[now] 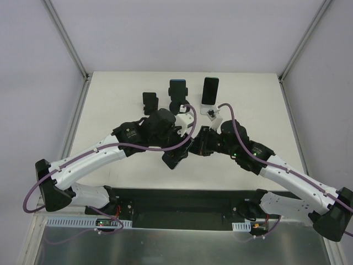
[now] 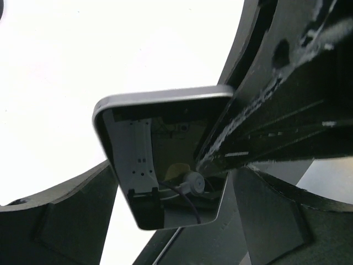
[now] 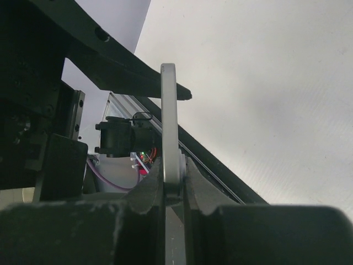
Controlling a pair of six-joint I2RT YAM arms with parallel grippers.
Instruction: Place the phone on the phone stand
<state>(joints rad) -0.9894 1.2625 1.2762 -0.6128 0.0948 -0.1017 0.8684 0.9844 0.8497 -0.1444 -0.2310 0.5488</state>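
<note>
Phone [image 3: 169, 110] edge-on over mid-table, between both arms; right gripper [image 3: 171, 185] clamped on it; left gripper [image 2: 171, 193] flanks it, grip unclear. Keep one firm hold; match the bare stand [image 1: 150, 102] slope before release.

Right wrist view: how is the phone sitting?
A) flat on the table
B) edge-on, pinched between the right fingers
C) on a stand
B: the phone shows as a thin upright edge, clamped at its base in the right gripper.
</note>
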